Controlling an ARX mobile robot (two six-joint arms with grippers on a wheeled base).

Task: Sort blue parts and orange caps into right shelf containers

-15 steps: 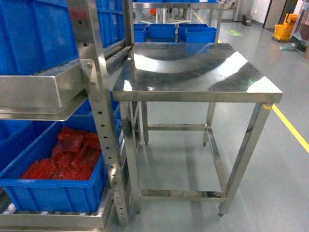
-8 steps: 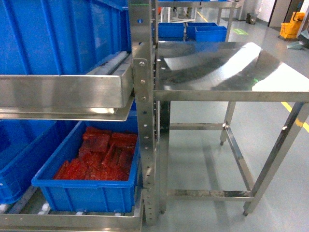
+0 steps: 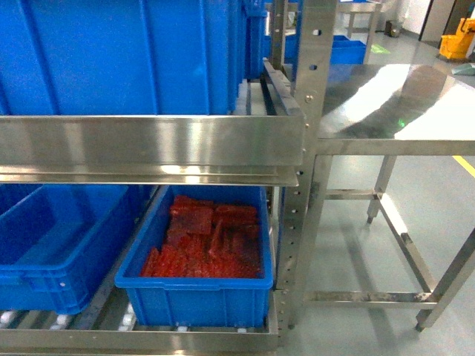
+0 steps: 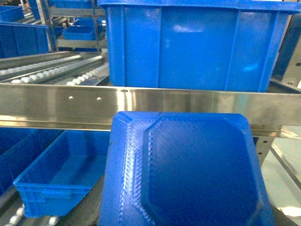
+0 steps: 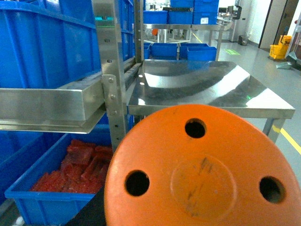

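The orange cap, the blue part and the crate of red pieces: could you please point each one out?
orange cap (image 5: 202, 174): right wrist view, its flat face.
blue part (image 4: 188, 174): left wrist view, its raised centre.
crate of red pieces (image 3: 194, 302): head view, its front wall.

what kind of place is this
Most likely a factory or warehouse parts area: steel flow racks holding blue crates, a stainless work table, and a painted concrete floor with yellow line marking.

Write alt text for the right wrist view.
A round orange cap with three holes fills the foreground. Behind it stands a steel table; to the left, a shelf rack with a blue crate of red parts.
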